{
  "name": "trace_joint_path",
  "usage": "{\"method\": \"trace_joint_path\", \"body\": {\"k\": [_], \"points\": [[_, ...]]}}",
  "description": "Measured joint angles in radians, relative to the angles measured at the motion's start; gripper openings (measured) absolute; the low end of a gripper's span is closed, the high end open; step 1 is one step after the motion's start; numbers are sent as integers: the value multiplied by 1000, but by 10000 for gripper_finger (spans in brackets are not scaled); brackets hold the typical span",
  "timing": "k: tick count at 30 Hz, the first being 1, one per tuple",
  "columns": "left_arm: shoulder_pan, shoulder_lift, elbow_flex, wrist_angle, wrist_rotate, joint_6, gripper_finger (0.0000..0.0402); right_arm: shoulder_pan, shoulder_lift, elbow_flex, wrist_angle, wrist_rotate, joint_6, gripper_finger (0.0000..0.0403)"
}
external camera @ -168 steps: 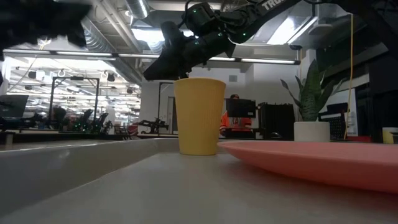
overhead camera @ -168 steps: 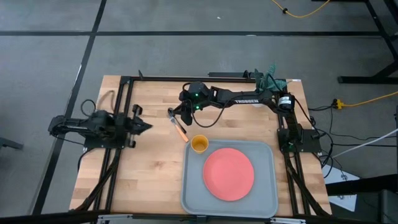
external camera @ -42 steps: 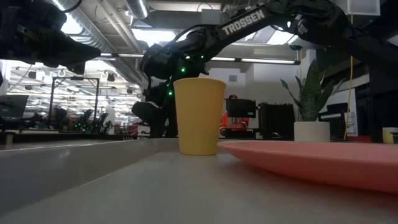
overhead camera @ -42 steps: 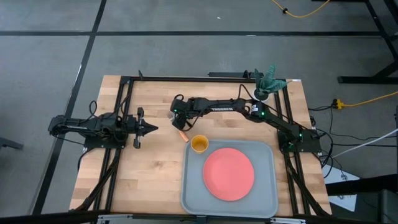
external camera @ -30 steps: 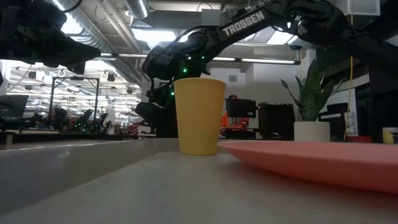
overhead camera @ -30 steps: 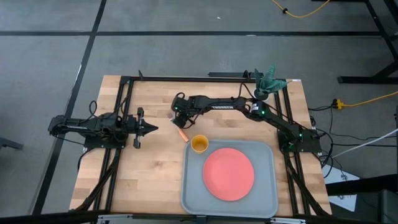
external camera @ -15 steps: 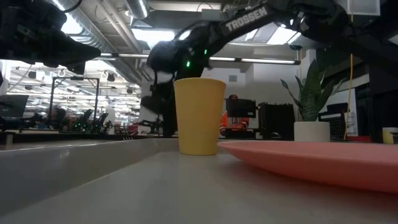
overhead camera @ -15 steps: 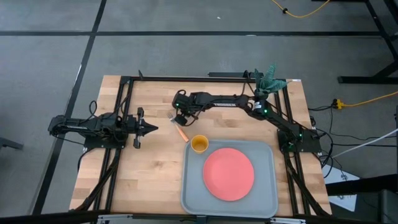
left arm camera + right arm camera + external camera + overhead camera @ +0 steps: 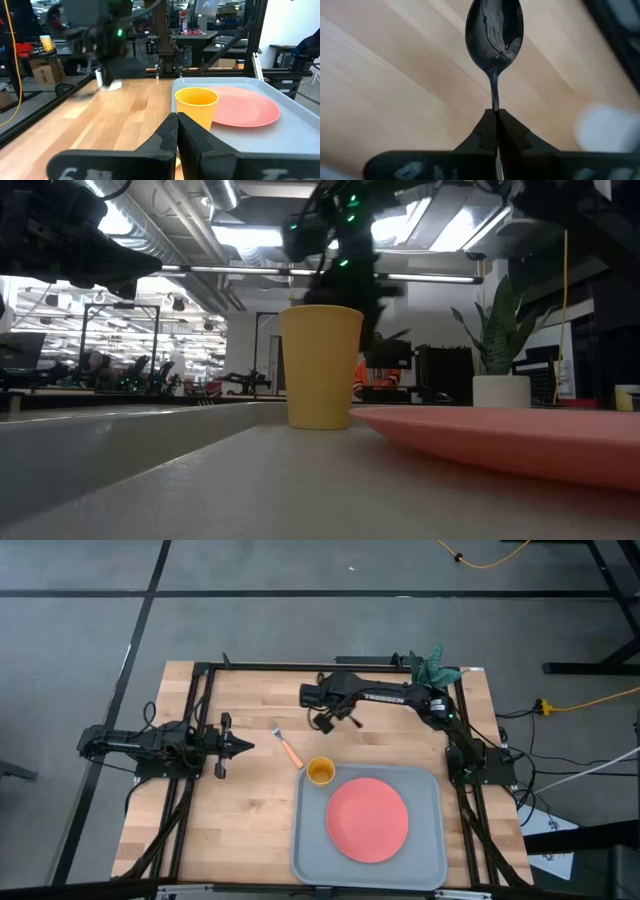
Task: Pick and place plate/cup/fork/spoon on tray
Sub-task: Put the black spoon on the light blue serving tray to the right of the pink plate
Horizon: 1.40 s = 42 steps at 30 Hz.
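Note:
The dark spoon [image 9: 495,32] hangs over the wood, held in my right gripper [image 9: 496,116], which is above the table's far middle [image 9: 322,721] and points steeply down. The fork [image 9: 288,748], with its orange handle, lies flat on the wood just left of the tray's far left corner. The yellow cup [image 9: 320,772] stands upright in that corner of the grey tray [image 9: 300,840]. The coral plate [image 9: 368,820] lies flat in the tray's middle. My left gripper [image 9: 240,747] waits shut and level at the table's left side, touching nothing. My right gripper pinches the spoon's thin handle [image 9: 493,97] between its two shut fingers, a short way behind the bowl. The fingers come from above and point down across the handle. The spoon sticks out sideways from the fingertips, bowl [image 9: 495,30] foremost and about level, clear of the wood.
A green plant in a white pot [image 9: 432,668] stands at the far right corner. Black frame rails [image 9: 195,710] run along the table's left, right and far sides. Bare wood [image 9: 230,820] lies left of the tray.
My right gripper has risen from beside the fork and gone toward the table's right edge, tipping more steeply down. The spoon has come up with it, clear of the wood. The fork has stayed on the table and now shows whole.

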Motion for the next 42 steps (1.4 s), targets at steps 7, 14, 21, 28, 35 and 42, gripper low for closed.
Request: {"method": "trace_joint_path", "body": {"k": [7, 14, 21, 28, 35, 42], "points": [[0, 0, 0, 0, 0, 0, 0, 142, -145, -78, -124, 6, 264, 2], [0, 0, 0, 0, 0, 0, 0, 313, -387, -437, -118, -8, 714, 2], [0, 0, 0, 0, 0, 0, 0, 517, -525, -777, 94, -142, 1117, 2], [0, 0, 0, 0, 0, 0, 0, 681, -531, -913, 160, -189, 1432, 2], [0, 0, 0, 0, 0, 0, 0, 861, -531, -944, 168, -254, 1729, 2], [0, 0, 0, 0, 0, 0, 0, 926, -531, -987, 219, -341, 1770, 2]]}}
